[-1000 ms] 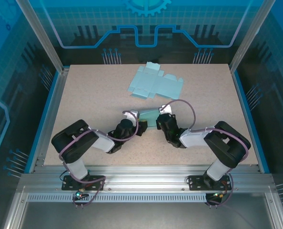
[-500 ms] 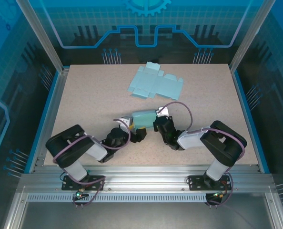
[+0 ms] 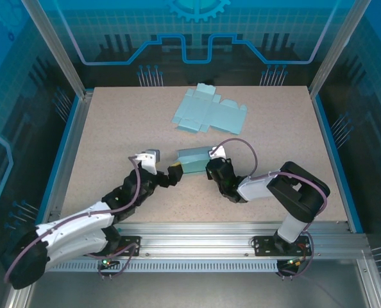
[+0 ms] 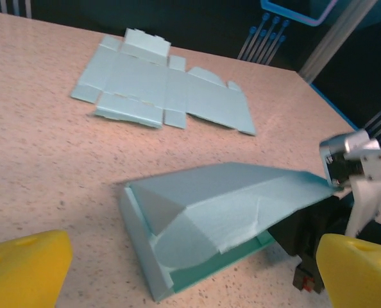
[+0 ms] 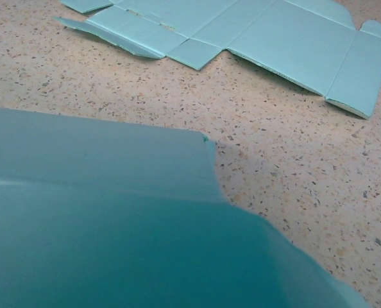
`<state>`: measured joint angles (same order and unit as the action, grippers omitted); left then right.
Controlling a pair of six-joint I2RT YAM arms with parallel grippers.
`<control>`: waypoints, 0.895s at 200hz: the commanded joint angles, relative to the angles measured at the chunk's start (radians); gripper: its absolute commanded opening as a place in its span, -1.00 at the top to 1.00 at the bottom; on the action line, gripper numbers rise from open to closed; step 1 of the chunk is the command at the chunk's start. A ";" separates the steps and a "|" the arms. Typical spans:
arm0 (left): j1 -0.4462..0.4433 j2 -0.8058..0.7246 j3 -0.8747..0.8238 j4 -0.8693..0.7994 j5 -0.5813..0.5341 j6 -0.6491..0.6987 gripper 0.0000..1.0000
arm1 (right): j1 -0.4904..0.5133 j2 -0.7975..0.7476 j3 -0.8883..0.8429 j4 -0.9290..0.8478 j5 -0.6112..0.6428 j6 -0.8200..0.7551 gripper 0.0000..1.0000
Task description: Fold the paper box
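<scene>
Left gripper (image 3: 173, 173) now stands with jaws wide, withdrawn from the part-folded paper box (image 3: 194, 158). The left arm has risen and stretched out.

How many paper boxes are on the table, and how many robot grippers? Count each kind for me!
Half-folded paper box: 1
Flat paper box: 1
Grippers: 2, the left gripper and the right gripper
Total: 4

- One partly folded paper box (image 3: 194, 158)
- One flat, unfolded box blank (image 3: 209, 115)
- Two grippers: left gripper (image 3: 173, 174) and right gripper (image 3: 211, 168)
- One speckled table (image 3: 113, 128)
</scene>
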<state>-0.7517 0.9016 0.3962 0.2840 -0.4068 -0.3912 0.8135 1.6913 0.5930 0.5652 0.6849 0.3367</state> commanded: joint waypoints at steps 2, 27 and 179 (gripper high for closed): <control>0.017 0.024 0.196 -0.299 -0.078 0.023 -0.98 | 0.029 0.019 -0.007 -0.125 -0.002 -0.014 1.00; 0.075 0.199 0.452 -0.508 0.018 0.047 -0.98 | 0.039 0.012 0.002 -0.142 0.014 -0.026 1.00; 0.147 0.827 0.659 -0.309 0.563 -0.143 0.21 | 0.078 -0.035 0.042 -0.264 0.035 -0.030 0.52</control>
<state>-0.6083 1.6989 1.0599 -0.0711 0.0906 -0.4824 0.8661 1.6737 0.6323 0.4187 0.7322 0.3054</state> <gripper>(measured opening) 0.410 0.177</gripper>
